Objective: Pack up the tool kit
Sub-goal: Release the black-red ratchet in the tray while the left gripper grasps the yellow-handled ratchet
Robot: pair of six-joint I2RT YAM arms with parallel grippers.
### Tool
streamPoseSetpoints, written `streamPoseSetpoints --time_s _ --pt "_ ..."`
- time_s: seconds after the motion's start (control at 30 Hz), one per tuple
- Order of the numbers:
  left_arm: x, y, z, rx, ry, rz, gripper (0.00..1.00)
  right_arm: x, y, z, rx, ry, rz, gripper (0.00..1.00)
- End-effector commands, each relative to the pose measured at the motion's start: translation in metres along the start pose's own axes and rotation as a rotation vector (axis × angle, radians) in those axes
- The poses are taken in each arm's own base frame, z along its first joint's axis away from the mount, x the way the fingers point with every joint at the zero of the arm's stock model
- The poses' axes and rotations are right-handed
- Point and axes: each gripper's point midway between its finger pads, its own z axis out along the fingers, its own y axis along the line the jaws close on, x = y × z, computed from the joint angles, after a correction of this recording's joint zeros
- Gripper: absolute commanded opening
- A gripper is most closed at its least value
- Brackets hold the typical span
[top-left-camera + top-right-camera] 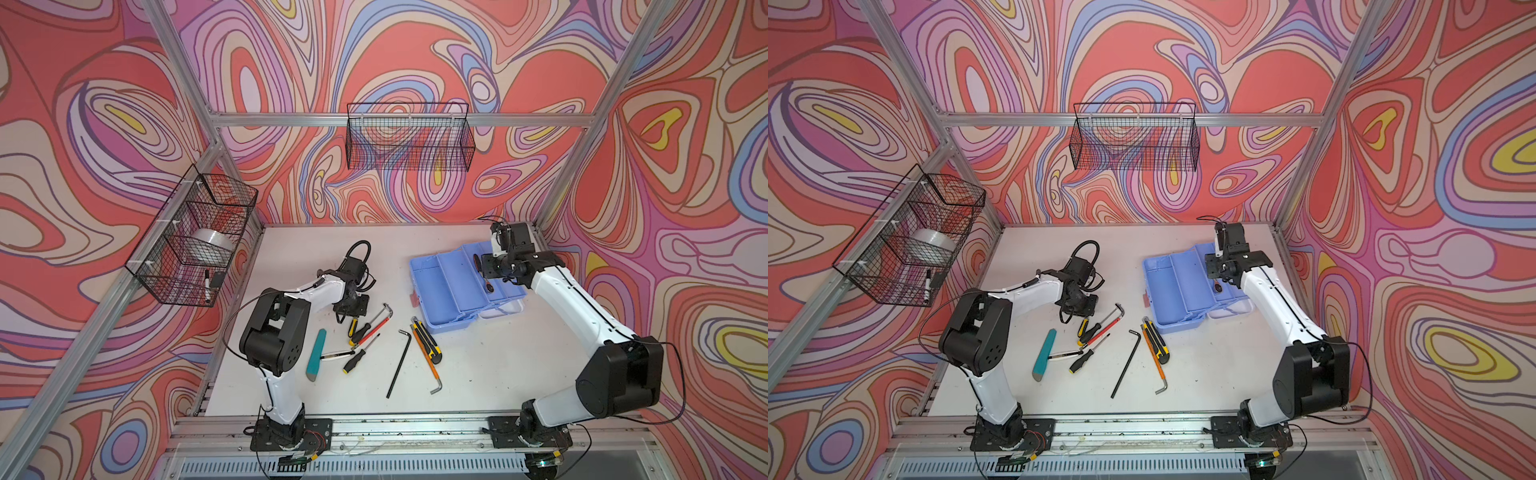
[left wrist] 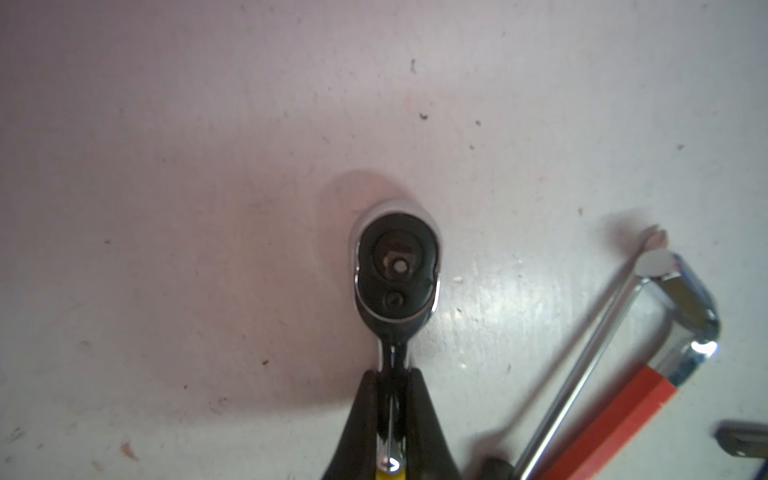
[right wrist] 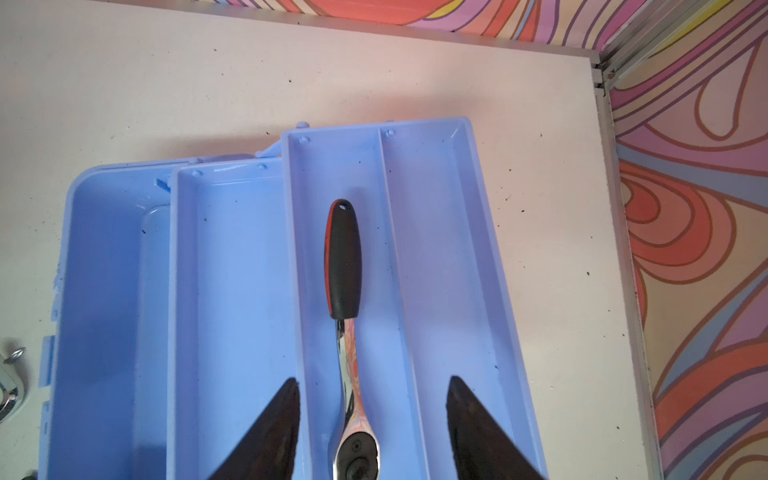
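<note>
While the left gripper is clamping tight on the chrome neck of the yellow-handled ratchet, just behind its head, it is biting on a thin, polished, rounded part. My worry is that the tool is going to be twisting or sliding between the pads once it is carried, since the heavier handle is hanging behind the jaws. Whether the head is resting on the table or floating just above it, I cannot tell.

Just beside the grip, a red-sleeved bent bar and a thin steel shaft are lying crossed. A swinging handle is likely to be catching and scattering them.

Farther out, the toolbox is sitting open, well apart on the right of the table, with loose tools such as the black hex key lying between. The right gripper is hanging over its tray with jaws spread wide, holding nothing and straddling the black-handled ratchet lying in one compartment. If the left arm is heading there, the two arms are risking a collision over the box.
</note>
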Motion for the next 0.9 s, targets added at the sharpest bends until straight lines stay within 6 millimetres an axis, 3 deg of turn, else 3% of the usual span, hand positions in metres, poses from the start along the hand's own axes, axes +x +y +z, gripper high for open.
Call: streamPoseSetpoints --time_s 0.0,0.23,0.5,0.87 --pt "-0.006 -0.003 0.005 0.0 -0.006 0.02 0.02 -0.002 -0.001 -0.008 0.005 -0.028 0.013 0.58" --pt "-0.027 -0.011 -0.009 0.042 -0.062 0.0 0.0 -0.002 0.011 -0.011 -0.072 -0.043 0.04 0.58" --pt "-0.062 -0.036 -0.045 0.169 -0.173 -0.048 0.0 0.0 0.041 -0.016 -0.25 -0.062 0.11 0.57" --pt "-0.1 -0.072 -0.107 0.403 -0.361 -0.162 0.0 -0.007 0.106 -0.034 -0.599 -0.122 0.218 0.57"
